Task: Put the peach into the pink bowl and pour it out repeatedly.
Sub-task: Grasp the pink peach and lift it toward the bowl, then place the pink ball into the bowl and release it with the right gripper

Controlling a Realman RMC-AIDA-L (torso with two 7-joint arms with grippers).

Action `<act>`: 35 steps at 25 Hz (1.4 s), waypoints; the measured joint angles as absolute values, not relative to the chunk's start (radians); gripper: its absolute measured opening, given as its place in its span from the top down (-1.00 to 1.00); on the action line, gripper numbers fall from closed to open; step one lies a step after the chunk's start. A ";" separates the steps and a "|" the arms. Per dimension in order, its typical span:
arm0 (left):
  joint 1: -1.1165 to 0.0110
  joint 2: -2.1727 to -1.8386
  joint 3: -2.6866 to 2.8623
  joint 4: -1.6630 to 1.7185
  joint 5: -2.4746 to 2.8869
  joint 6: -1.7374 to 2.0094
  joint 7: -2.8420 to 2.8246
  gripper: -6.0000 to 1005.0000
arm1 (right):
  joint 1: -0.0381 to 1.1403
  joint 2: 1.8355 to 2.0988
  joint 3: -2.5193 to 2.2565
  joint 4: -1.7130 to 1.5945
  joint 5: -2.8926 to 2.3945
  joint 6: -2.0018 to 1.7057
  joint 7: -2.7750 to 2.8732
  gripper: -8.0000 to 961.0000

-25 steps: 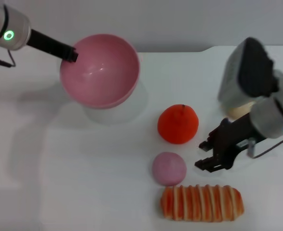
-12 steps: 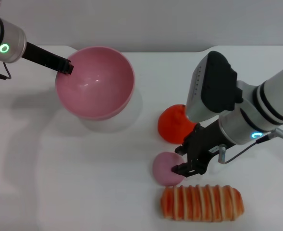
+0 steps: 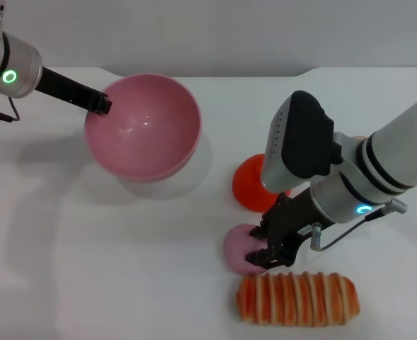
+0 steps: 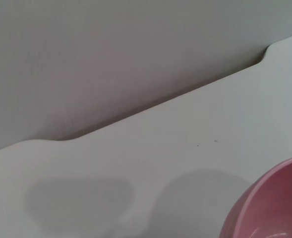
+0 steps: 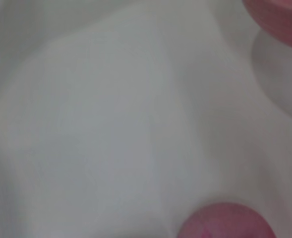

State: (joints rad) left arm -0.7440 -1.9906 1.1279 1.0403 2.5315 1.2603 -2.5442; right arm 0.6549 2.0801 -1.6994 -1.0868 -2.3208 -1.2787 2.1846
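Seen from the head: the right gripper [image 3: 270,246], which half a second ago was just reaching the peach [image 3: 241,249], has come lower and closer, and its dark fingers [image 3: 272,228] now stand apart around the fruit's right side, one above it and one below, neither visibly clamped. The right arm slants down from the picture's right edge, its wrist housing over the orange fruit [image 3: 249,185], part of which it hides. The peach lies on the white table [image 3: 123,269], partly between those fingers, with the striped bread [image 3: 298,298] just below the lower one and the orange fruit above the upper one. Well off to the fingers' left, the left gripper [image 3: 100,104] is clamped on the near rim of the bowl [image 3: 143,126], which is held lifted and tipped, its shadow on the table beneath; the bowl has shifted only slightly since the earlier frame. The left arm reaches in from the upper left corner, a green ring lit on its wrist. From the left wrist: only a curved edge of the bowl [image 4: 269,203] shows in one corner, over the table [image 4: 136,148] and its shadow, with the grey wall behind. From the right wrist: the peach [image 5: 225,222] shows blurred at the frame's edge, the bowl [image 5: 279,17] far off in the opposite corner; the gripper's own fingers are out of sight here.
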 joint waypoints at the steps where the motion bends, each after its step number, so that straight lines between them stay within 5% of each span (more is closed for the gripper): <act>1: -0.744 -1.991 1.128 1.040 2.532 1.260 -2.544 0.91 | 0.656 2.080 -1.700 -1.083 -2.317 -1.278 2.182 0.19; 13: -0.744 -1.991 1.129 1.040 2.533 1.257 -2.534 0.91 | 0.641 2.075 -1.690 -1.135 -2.318 -1.292 2.170 0.57; 20: -0.740 -1.989 1.129 1.037 2.533 1.262 -2.533 0.91 | 0.566 2.071 -1.544 -1.539 -2.324 -1.505 2.193 0.92; 28: -0.738 -1.999 1.132 1.036 2.533 1.284 -2.532 0.91 | 0.581 2.075 -1.385 -1.946 -2.324 -1.622 2.288 0.90; 35: -0.743 -2.023 1.155 1.041 2.532 1.332 -2.531 0.91 | 0.601 2.075 -1.425 -1.774 -2.322 -1.404 2.239 0.83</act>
State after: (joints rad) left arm -0.7430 -2.0234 1.1554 1.0410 2.5325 1.3319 -2.5310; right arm 0.6014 2.0752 -1.4246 -1.7741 -2.3215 -1.4035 2.2387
